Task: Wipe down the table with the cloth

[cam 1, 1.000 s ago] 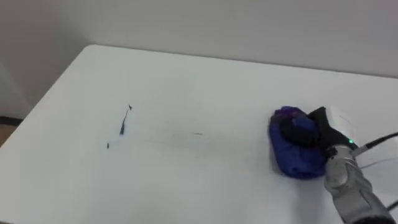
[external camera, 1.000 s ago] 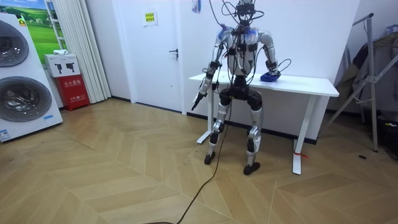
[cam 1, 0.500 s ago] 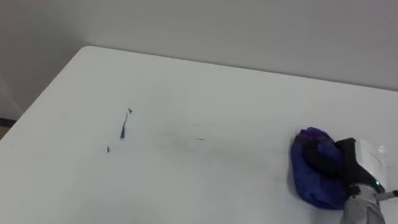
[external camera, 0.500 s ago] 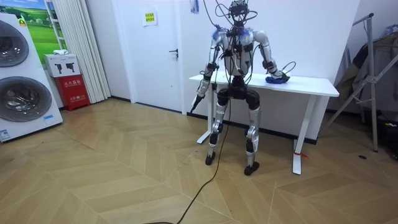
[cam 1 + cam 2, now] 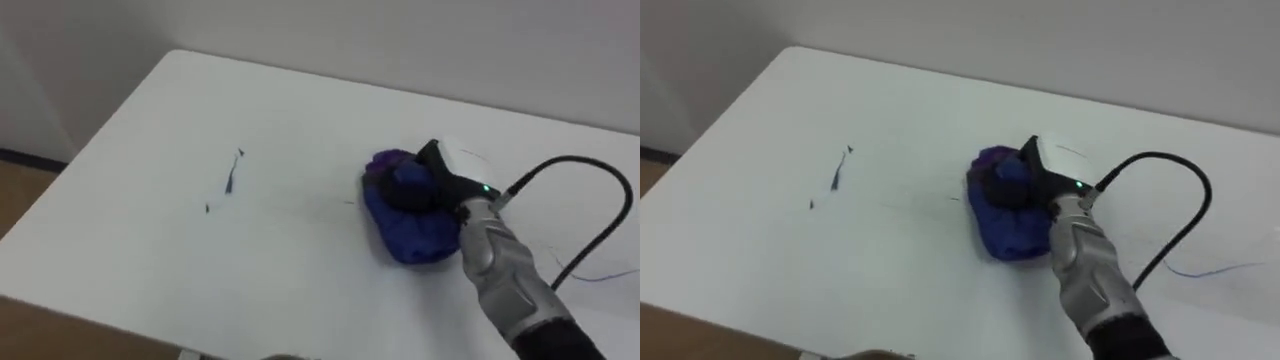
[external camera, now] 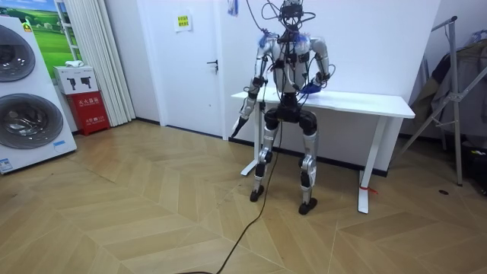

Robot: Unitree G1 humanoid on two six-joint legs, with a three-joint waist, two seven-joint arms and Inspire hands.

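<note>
At the white table (image 5: 300, 110) set against the wall, the robot stands upright on both feet, facing the tabletop, with a closed door (image 6: 190, 61) behind the table's end at the room view's left. Half a second ago its right arm reached out toward the room view's right. We now record it drawn in toward the left, and the whole eye view has shifted with the head.

The cloth (image 5: 405, 235), a bunched blue-purple bundle, lies on the tabletop toward the robot's right of centre. It has come nearer the marks than it was a second ago. Its longer side runs from the table's far side toward the near edge, slanting to the robot's right, roughly in line with the forearm.

The right hand (image 5: 435, 185) sits on the far end of the bundle. Its dark fingers are curled down into the folds, and it appears to us to have hold of the cloth rather than merely pressing it.

The left hand (image 6: 237, 125) hangs beside the table's end; we cannot tell how it is set at that distance.

The ink marks (image 5: 230, 182), a short dark stroke with two specks, lie to the cloth's left, apart from it.

A small notice (image 6: 183, 22) on the door carries print too small to read.
</note>
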